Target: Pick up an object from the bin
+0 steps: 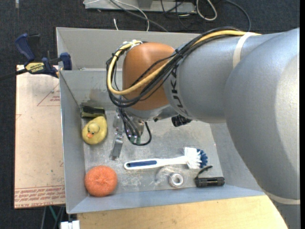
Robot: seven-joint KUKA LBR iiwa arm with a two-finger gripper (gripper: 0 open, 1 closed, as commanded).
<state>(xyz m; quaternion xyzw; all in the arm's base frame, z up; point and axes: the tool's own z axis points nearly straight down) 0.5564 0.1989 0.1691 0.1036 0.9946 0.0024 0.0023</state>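
My gripper [116, 149] hangs low over the left middle of the bin, its thin metal fingers pointing down at the floor with nothing between them that I can see. A yellow rubber duck [95, 130] sits just to its left by the bin's left wall. Right of the fingertips lies a white dish brush [164, 163] with a blue handle inlay and blue-white bristles. An orange round sponge ball [100, 180] rests in the front left corner, below the fingers.
A small clear ring-shaped cap [176, 179] and a black stubby cylinder [209, 181] lie near the front wall. A dark object [92, 111] sits behind the duck. The arm and its orange cover hide the back of the bin.
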